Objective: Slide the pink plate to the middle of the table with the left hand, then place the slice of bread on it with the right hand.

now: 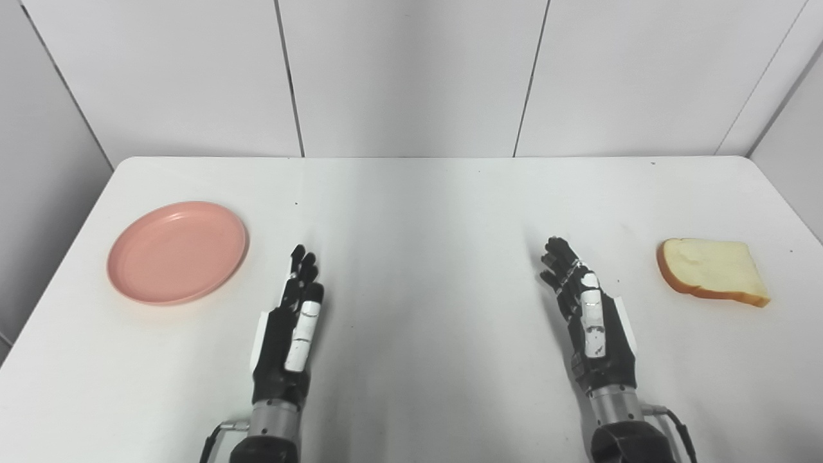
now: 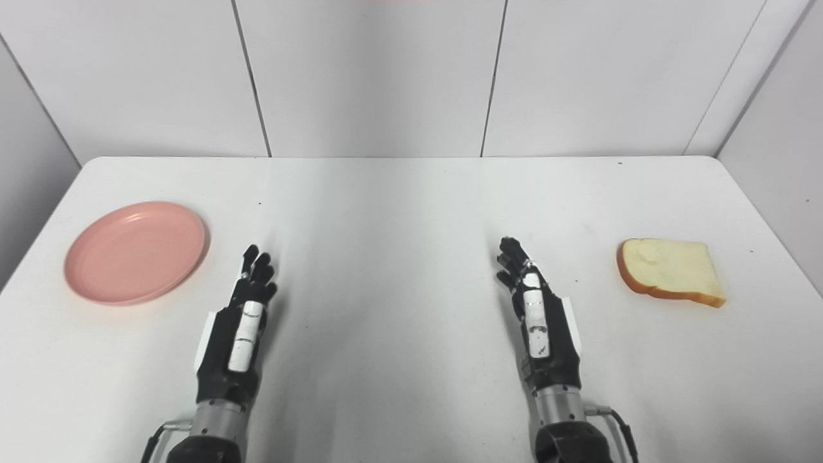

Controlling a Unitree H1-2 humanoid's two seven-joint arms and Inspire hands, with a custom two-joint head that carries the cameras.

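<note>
Both of my hands hang over the white table [image 1: 411, 212] with nothing in them. My left hand [image 1: 289, 328] sits in the lower left of the frame, fingers stretched forward and a little apart, thumb side up, touching neither the plate nor anything else I can make out. My right hand [image 1: 588, 321] mirrors it in the lower right, fingers extended and slightly curled at the tips, likewise holding nothing.

Of the things on the table, the pink plate [image 1: 177, 251] is the larger. It lies flat at the left of the frame, up and to the left of my left hand, near its fingertips but clearly apart from them. It has nothing on it.

The slice of bread [image 1: 710, 270] lies flat at the right of the frame, crust edge facing me, up and to the right of my right hand, well apart from it and far across the table from the plate.
</note>
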